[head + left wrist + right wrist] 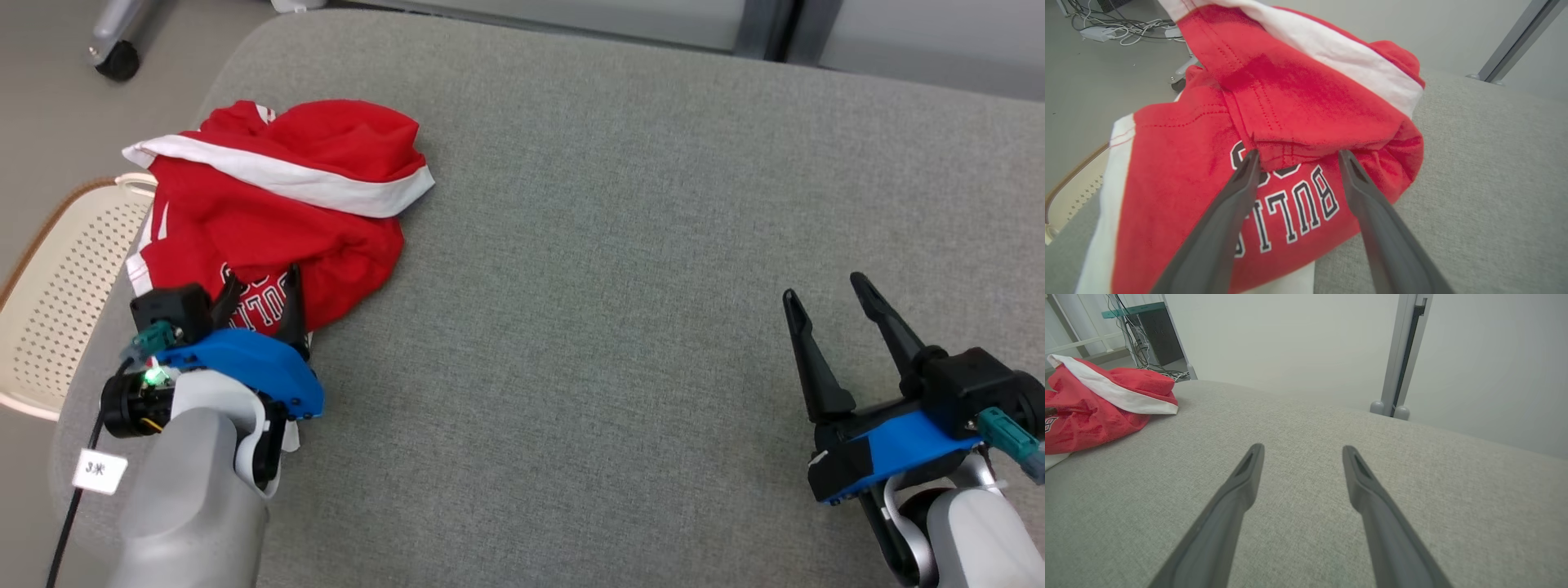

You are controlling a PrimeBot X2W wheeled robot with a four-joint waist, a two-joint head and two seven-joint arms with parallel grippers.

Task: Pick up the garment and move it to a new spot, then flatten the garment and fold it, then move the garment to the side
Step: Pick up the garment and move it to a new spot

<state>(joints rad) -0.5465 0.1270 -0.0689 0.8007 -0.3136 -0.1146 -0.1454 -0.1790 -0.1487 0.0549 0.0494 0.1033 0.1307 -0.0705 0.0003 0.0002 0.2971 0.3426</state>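
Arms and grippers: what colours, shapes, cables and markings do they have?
Both the left gripper and right gripper have two long dark tapering fingers on a blue mount, a black block with a teal plug, and a pale grey forearm. The left arm bears a green light, a black cable and a white tag.

A: What is carrying the things here?

B: A grey fabric-covered surface with rounded corners is carrying them. It is stretching wide across the head view.

A: And what is lying directly on it?

B: A red garment is lying there in a crumpled heap, at about ten o'clock, and it is reaching the left edge. A white band is running across its upper folds. Some black-and-white letters are showing on its near side, toward six o'clock.
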